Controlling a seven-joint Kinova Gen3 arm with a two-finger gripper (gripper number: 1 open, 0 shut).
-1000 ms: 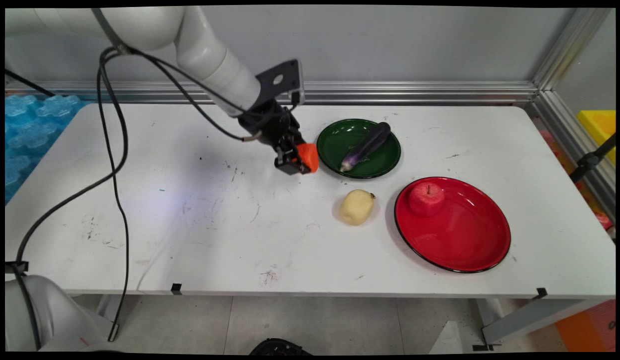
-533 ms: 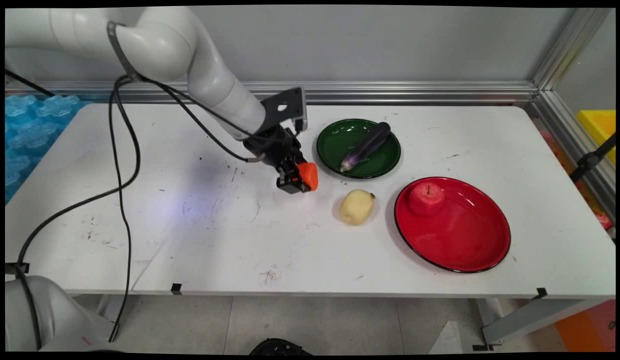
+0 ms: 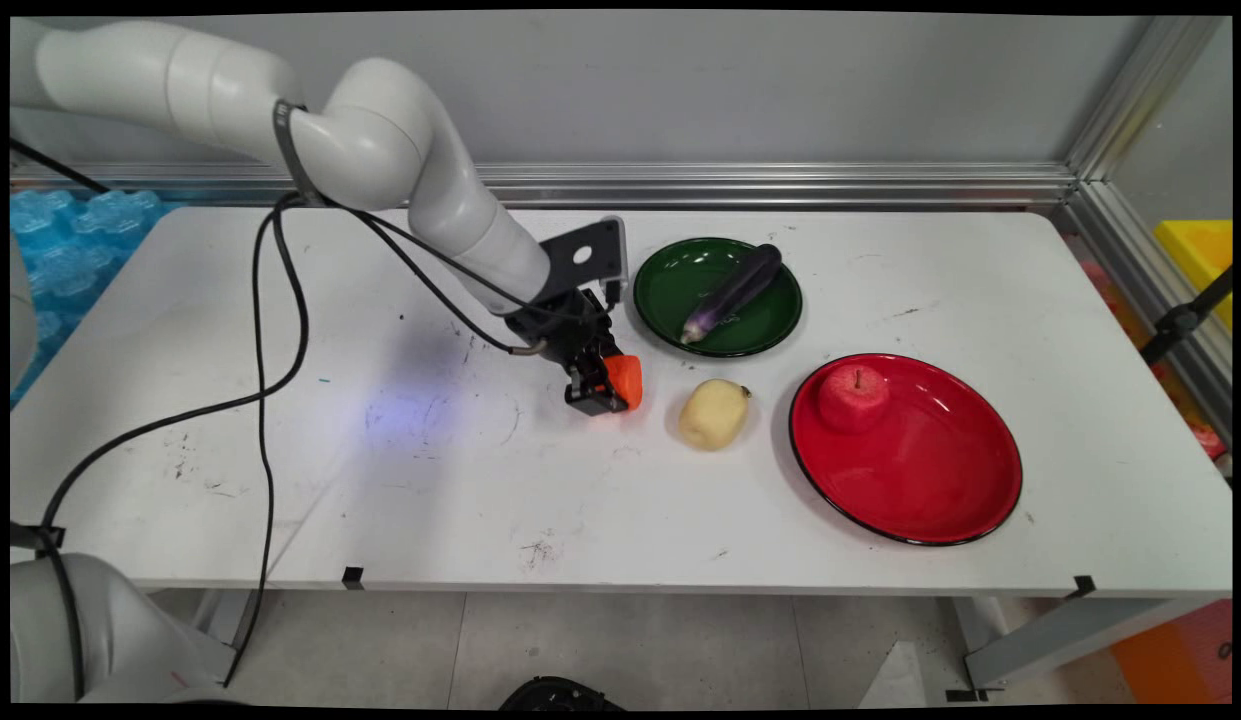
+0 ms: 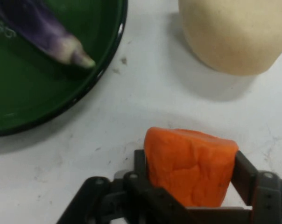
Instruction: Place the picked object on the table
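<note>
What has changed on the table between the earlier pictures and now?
The hand, shut on the orange piece, moved down toward the table top. Nothing was let go. The eggplant, the potato, the red plate and the apple stayed in place.

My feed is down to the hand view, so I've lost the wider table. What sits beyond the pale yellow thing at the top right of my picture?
Observer: A red plate, right of the potato.
Operator: Anything on it?
Observer: A red apple, near its far left rim.
Operator: How much of the eggplant lies on the green plate?
Observer: The whole eggplant lies slantwise across the green plate, which stands behind the gripper and its orange piece.
</note>
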